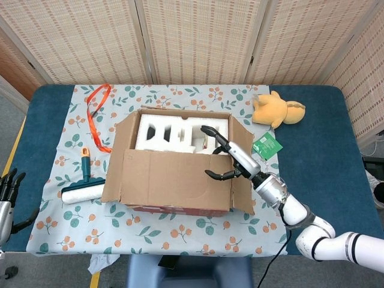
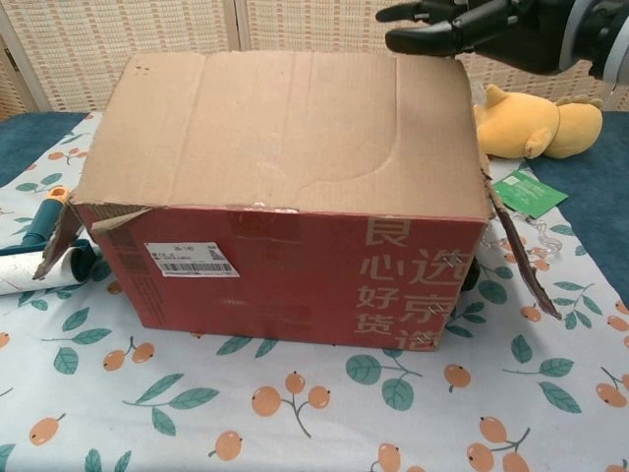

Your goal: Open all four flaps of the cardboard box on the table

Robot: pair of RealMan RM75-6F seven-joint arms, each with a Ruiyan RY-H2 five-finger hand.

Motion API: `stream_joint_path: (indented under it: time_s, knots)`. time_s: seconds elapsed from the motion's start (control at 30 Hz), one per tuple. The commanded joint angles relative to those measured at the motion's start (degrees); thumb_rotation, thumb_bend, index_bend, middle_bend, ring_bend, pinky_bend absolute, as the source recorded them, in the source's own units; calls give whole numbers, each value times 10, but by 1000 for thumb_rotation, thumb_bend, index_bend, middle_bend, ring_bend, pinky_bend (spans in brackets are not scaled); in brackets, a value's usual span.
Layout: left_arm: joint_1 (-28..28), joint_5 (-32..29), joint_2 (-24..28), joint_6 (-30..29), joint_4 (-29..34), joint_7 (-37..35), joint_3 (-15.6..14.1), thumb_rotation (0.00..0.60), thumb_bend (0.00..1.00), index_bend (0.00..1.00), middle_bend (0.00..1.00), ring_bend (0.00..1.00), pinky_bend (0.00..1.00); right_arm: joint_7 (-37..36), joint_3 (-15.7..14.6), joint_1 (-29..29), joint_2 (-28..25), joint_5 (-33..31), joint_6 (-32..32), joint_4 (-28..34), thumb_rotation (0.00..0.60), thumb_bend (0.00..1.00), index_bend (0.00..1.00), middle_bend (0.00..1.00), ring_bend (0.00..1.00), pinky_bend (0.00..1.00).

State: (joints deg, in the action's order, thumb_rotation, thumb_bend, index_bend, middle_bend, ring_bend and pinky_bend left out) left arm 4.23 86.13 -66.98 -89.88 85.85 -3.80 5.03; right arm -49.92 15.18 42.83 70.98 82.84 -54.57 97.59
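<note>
The left hand [image 1: 7, 198] is held well above the table's [image 1: 336, 150] left edge, fingers spread, holding nothing. Mid-table stands the cardboard box [image 2: 285, 280]; its near flap [image 2: 280, 123] is raised on the right hand [image 1: 231, 159], whose parted fingers hook over and under the flap's right corner. White foam [image 1: 174, 135] fills the box; a lint roller [image 1: 83, 189] lies left, a yellow plush toy [image 1: 276, 109] far right.

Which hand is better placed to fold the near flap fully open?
Probably the right hand: it is at the near flap's right edge. The left hand is above the table's left edge, far away.
</note>
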Motion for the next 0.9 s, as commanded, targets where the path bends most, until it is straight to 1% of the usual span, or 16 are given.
stream_joint_path:
  time_s: [0.03,0.2,0.33,0.4,0.47,0.57,0.7,0.83,0.9]
  knots:
    - [0,1,-1,0,0,2,-1,600,331,0,0,0,0,24,13,-7,-30,-4,-16,51,600,368,0,0,0,421]
    - [3,-1,-3,5,-1,6,-2,600,331,0,0,0,0,59,21,-30,-97,-26,-27,161,600,367,0,0,0,435]
    - [5,-1,-5,10,0,10,-3,600,331,0,0,0,0,87,15,-57,-135,-14,-55,219,600,367,0,0,0,435]
    - [5,0,-6,10,0,13,-3,600,331,0,0,0,0,75,11,-70,-158,-12,-59,251,600,367,0,0,0,435]
    - [6,0,-8,11,-1,17,-3,600,331,0,0,0,0,56,4,-86,-192,-8,-59,288,600,367,0,0,0,436]
    - [7,-2,-9,13,-1,20,-3,600,331,0,0,0,0,31,-14,-111,-236,7,-54,331,600,368,0,0,0,436]
    - [10,1,-13,14,-1,27,-3,600,331,0,0,0,0,3,-48,-133,-264,46,-39,352,600,367,0,0,0,436]
    - [13,5,-15,14,-1,31,-4,600,331,0,0,0,0,-11,-82,-146,-260,92,-28,346,600,368,0,0,0,436]
    - [13,6,-15,14,-1,31,-4,600,331,0,0,0,0,-14,-92,-150,-259,109,-28,343,600,368,0,0,0,436]
